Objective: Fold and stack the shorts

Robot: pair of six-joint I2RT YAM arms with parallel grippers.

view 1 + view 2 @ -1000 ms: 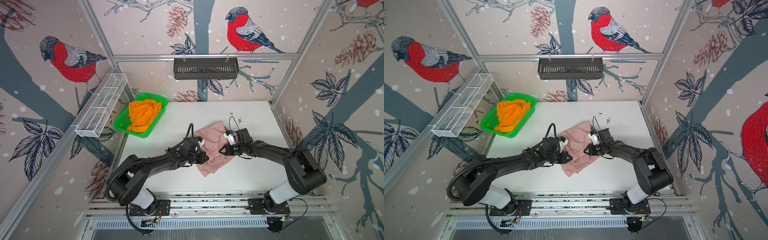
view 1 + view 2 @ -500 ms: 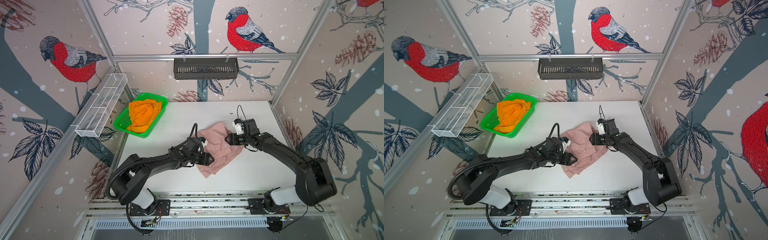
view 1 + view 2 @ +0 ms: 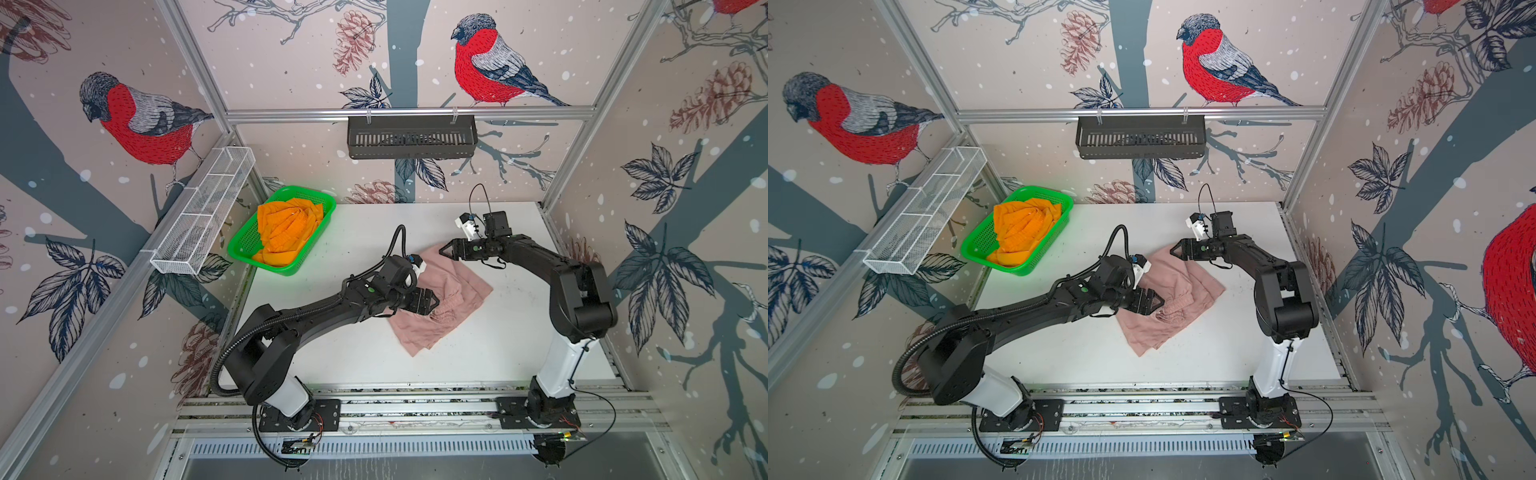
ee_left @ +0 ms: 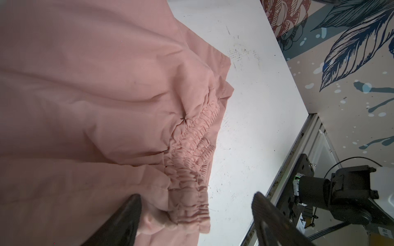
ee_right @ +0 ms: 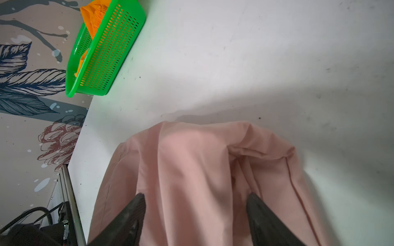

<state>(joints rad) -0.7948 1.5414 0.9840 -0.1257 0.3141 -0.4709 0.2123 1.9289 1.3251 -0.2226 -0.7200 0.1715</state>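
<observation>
Starting nearest the lower edge of a top view, found the left gripper low over the pink shorts, jaws apart and empty, straddling the gathered waistband in the left wrist view. Saw those shorts lying rumpled and partly doubled over at mid-frame on the white table. Further up, met the right gripper at the cloth's far corner, likewise spread wide with nothing pinched, pink fabric directly beneath in the right wrist view. Beyond, at upper left, noted the orange shorts heaped in the green basket, untouched. Judged the step as taking fresh holds for a fold. Best done by dropping both sets of jaws onto true edges, catching every layer at waistband and hem, then lifting together and keeping the cloth taut to avoid trapped creases.
</observation>
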